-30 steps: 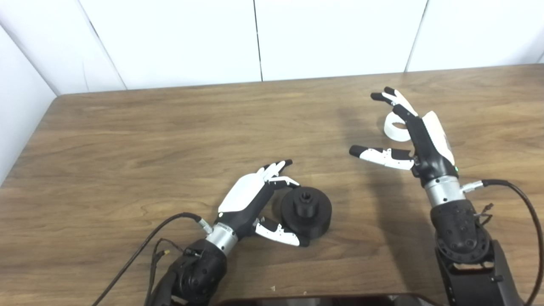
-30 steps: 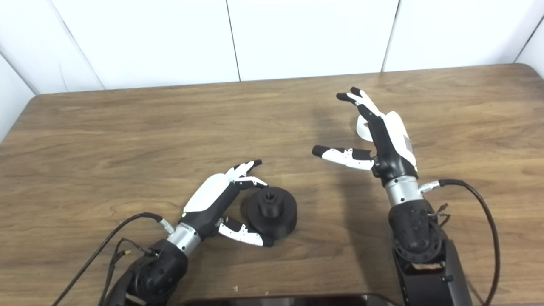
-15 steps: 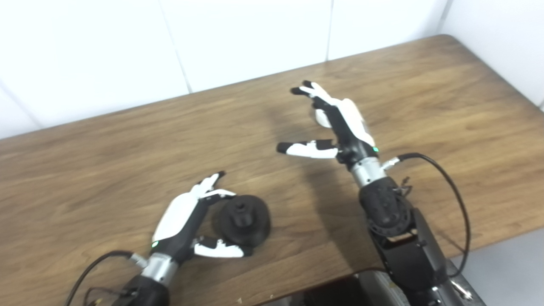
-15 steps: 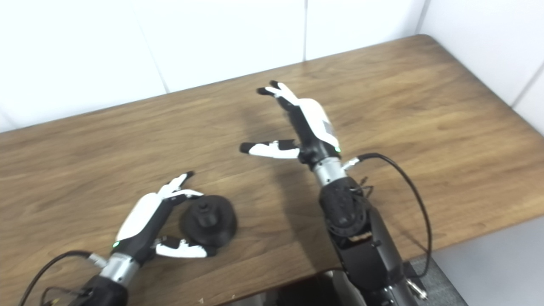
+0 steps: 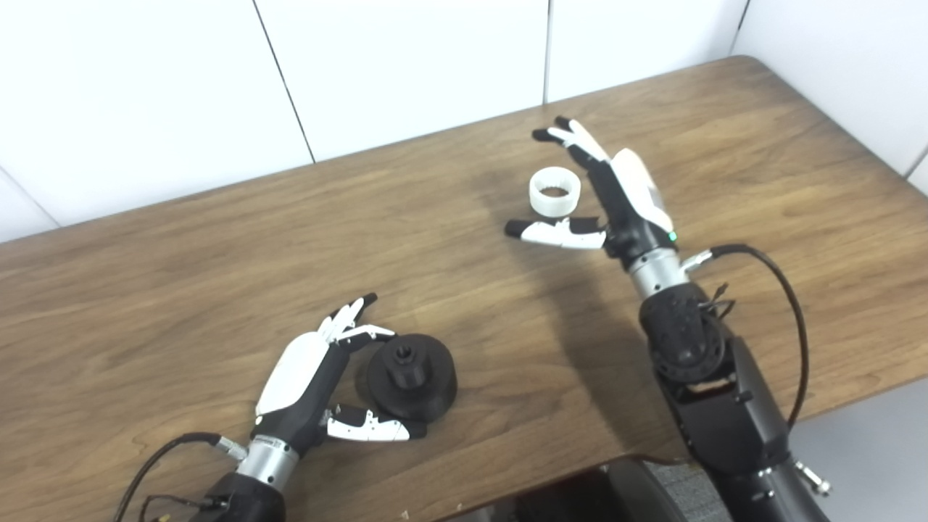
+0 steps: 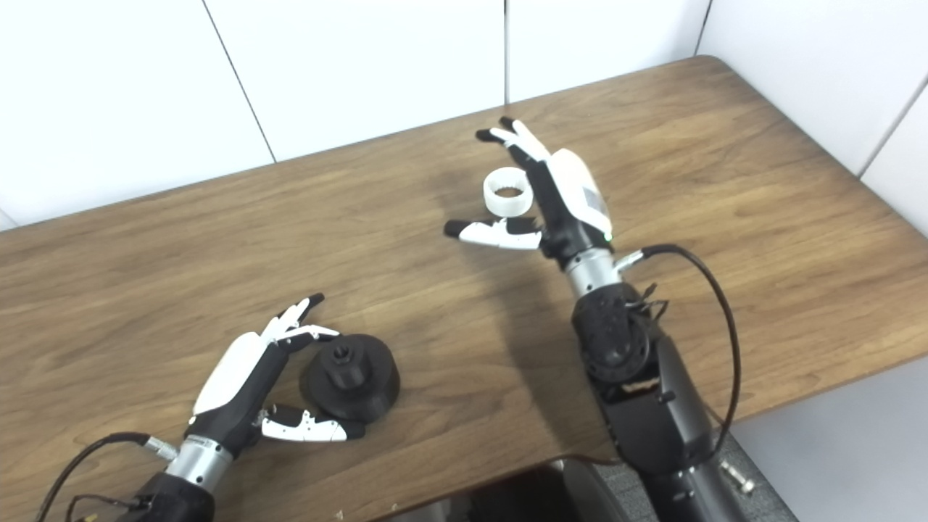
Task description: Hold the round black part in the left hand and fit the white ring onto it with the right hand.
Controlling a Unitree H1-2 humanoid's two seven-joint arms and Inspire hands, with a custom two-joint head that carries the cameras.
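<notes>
Two hands beside two parts on table (image 5: 181,246).
Left hand (image 5: 308,377) spread, cupping black part (image 5: 411,377); right hand (image 5: 616,196) spread around white ring (image 5: 554,191), not pinching.

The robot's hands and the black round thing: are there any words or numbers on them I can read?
No readable words or numbers anywhere.
Right hand: a small grey label patch on its white back, too blurred to read.
Left hand: small print at the wrist, too small to read.
Black round part: no text.
White ring: no text.

2 head cameras, downward, shared table (image 5: 181,239)
</notes>
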